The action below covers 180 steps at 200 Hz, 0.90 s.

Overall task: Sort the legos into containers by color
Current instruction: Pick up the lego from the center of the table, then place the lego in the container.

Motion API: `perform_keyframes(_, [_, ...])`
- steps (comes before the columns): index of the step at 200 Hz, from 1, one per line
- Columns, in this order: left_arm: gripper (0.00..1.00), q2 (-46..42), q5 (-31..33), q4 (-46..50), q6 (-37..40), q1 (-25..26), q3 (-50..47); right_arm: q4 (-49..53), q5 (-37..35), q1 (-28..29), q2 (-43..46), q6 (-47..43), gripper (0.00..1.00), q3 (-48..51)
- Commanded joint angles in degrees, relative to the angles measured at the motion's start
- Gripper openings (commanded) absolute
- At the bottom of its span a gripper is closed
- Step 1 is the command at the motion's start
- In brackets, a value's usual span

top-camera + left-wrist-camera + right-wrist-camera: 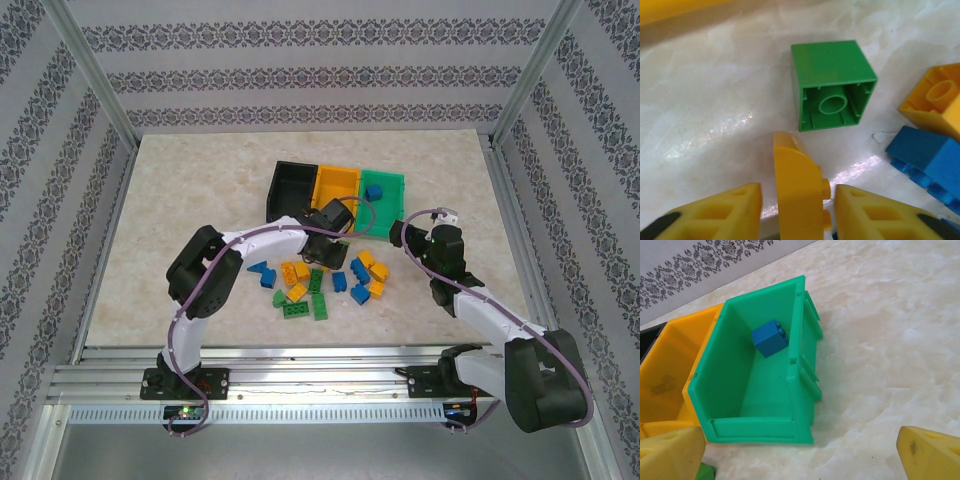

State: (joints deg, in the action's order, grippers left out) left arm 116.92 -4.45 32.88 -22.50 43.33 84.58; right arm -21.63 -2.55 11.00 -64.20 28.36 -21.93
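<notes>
Firstly, the surface: a pale marbled tabletop (180, 220), glossy enough to throw glare in the left wrist view. It sits inside an aluminium frame (92, 70), with walls (320, 80) papered in grey ornamental bands.

Three bins stand joined in a row at the far middle of the table — black bin (282, 198), yellow bin (338, 185), green bin (390, 212). One blue brick (770, 338) lies inside the green bin. The loose bricks (320, 280) in yellow, green and blue are scattered on the table just in front of the bins.

My left gripper (797, 187) is low at the far edge of that scatter. Its jaws are narrow, with a yellow brick (797, 210) standing on edge between the fingers (715, 212), studs toward the right-hand one. A thin gap shows on each side, so I record no firm grip. Just beyond lies a green brick (832, 85), its hollow underside facing the camera.

My right gripper (797, 440) hangs over bare table just to the right of the green bin, jaws wide, nothing between them.

Several items are cut off or unclear:
- From above, my left wrist covers its own fingers.
- A soft yellow band along the top of the left wrist view is too blurred to name.
- A green scrap at the bottom edge of the right wrist view is cut off.
- A dark smudge on the yellow bin's floor cannot be read.
</notes>
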Motion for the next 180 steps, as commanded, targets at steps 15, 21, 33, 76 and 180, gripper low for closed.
perform_keyframes(15, [0.31,0.25,1.01,2.80,0.32,-1.13,0.94,-0.84,-0.16,0.03,-0.02,-0.41,0.98,0.05])
perform_keyframes(21, [0.31,-0.12,0.93,2.64,0.34,-1.23,0.73,-0.79,-0.13,0.03,0.02,-0.35,0.98,0.11])
perform_keyframes(33, [0.30,-0.76,0.91,2.49,0.27,-1.56,0.54,-0.76,-0.17,0.05,-0.01,-0.38,0.98,0.11])
perform_keyframes(76, [0.25,-5.85,1.43,1.40,0.17,-4.29,-1.55,-0.78,-0.18,0.06,-0.01,-0.37,0.98,0.05])
perform_keyframes(180, [0.47,-5.30,0.92,2.29,4.27,-19.83,11.43,-0.79,0.22,0.49,-0.64,-0.68,0.98,-0.29])
